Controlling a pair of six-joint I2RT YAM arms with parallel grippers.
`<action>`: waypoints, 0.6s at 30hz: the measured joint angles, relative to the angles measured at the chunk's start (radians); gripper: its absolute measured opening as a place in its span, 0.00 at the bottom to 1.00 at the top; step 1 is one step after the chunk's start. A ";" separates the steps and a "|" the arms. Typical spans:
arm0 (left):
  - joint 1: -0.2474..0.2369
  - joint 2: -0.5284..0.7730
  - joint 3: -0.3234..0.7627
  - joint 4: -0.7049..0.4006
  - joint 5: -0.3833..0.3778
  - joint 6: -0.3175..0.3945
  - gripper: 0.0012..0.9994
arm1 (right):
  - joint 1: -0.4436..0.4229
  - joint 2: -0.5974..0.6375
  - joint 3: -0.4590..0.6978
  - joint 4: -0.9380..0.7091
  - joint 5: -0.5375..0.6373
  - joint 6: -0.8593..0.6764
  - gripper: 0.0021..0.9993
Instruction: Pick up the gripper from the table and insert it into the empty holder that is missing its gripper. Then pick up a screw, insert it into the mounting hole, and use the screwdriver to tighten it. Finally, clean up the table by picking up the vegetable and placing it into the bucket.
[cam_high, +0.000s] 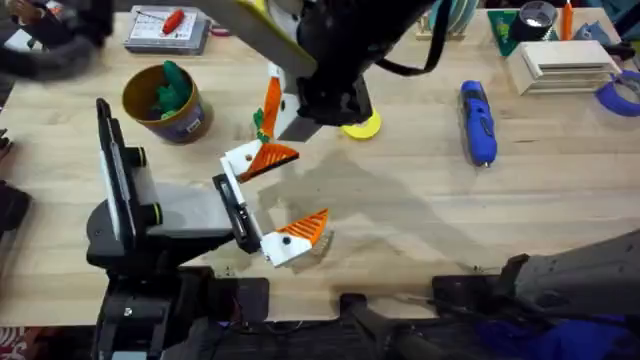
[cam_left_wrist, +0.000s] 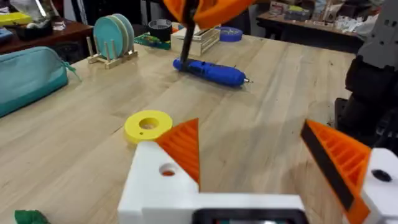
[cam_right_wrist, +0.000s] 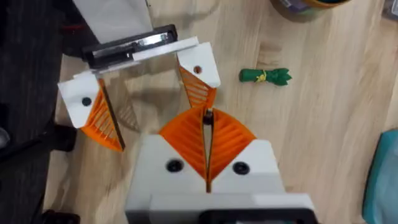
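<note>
My left gripper (cam_high: 285, 198) is held open above the table, and both of its white holders carry an orange ribbed gripper piece (cam_right_wrist: 198, 93). One holder shows a mounting hole (cam_right_wrist: 198, 70). My right gripper (cam_right_wrist: 207, 134) hovers just above that holder, shut on a thin dark screw (cam_left_wrist: 186, 40). The green vegetable (cam_right_wrist: 266, 76) lies on the wood beside the left gripper. Off to the right lies the blue screwdriver (cam_high: 478, 122), on its side. The yellow bucket (cam_high: 165, 100) stands at the back left with green things inside.
A flat yellow ring (cam_high: 362, 125) lies just behind the grippers. A parts box (cam_high: 167, 30) sits at the back left, and a white rack (cam_high: 560, 62) and blue tape roll (cam_high: 622, 92) at the back right. A teal pouch (cam_left_wrist: 28, 78) lies farther off.
</note>
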 joint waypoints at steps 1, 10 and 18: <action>0.000 0.000 0.000 0.000 0.000 0.000 0.99 | 0.003 0.000 0.000 0.004 0.000 0.000 0.00; 0.000 0.000 0.000 0.000 0.000 0.000 0.99 | 0.031 0.010 0.000 0.040 0.000 0.000 0.00; 0.000 0.000 0.000 0.000 0.000 0.000 0.99 | 0.057 0.034 0.000 0.048 0.000 0.000 0.00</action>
